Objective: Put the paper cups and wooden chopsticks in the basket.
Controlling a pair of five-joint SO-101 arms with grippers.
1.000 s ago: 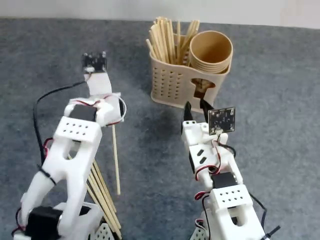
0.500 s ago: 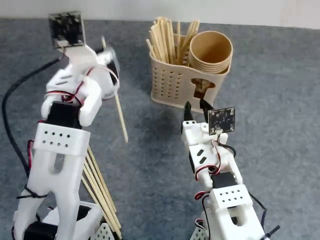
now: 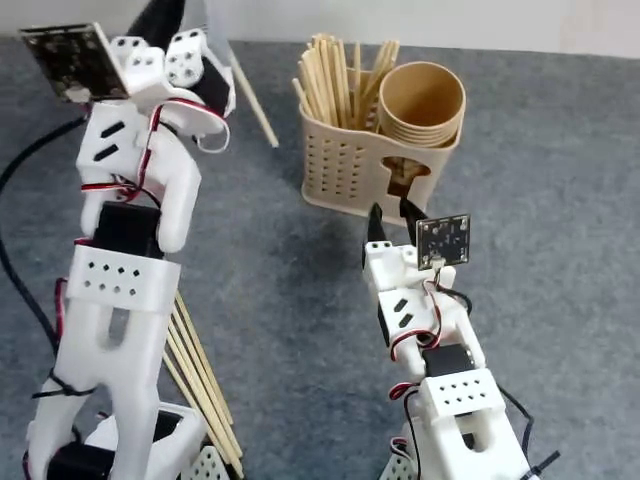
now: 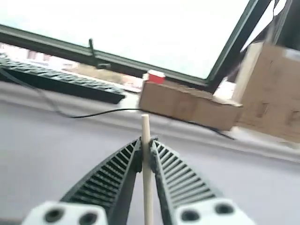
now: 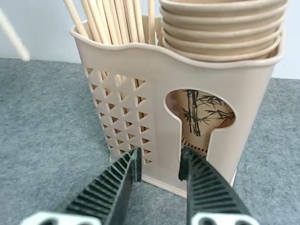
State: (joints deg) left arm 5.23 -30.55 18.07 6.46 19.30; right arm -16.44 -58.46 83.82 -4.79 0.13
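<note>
My left gripper (image 4: pixel 146 143) is shut on one wooden chopstick (image 4: pixel 146 187) and holds it high above the table, left of the basket. From above, that chopstick (image 3: pixel 255 100) slants down toward the basket (image 3: pixel 350 175). The beige basket holds a stack of paper cups (image 3: pixel 425 100) and several chopsticks (image 3: pixel 335 75). More chopsticks (image 3: pixel 205 380) lie on the grey mat by the left arm's base. My right gripper (image 3: pixel 390 215) stands open just in front of the basket (image 5: pixel 140 93), a little way above the mat, with nothing between its fingers.
The grey mat (image 3: pixel 560 200) spreads to the right of the basket and between the two arms. A black cable (image 3: pixel 20 165) runs along the left arm. The left wrist view looks out at a window and cardboard boxes (image 4: pixel 187 105).
The left arm has risen further above the mat with the chopstick and carried it up, higher than the basket. The right arm has kept still.
</note>
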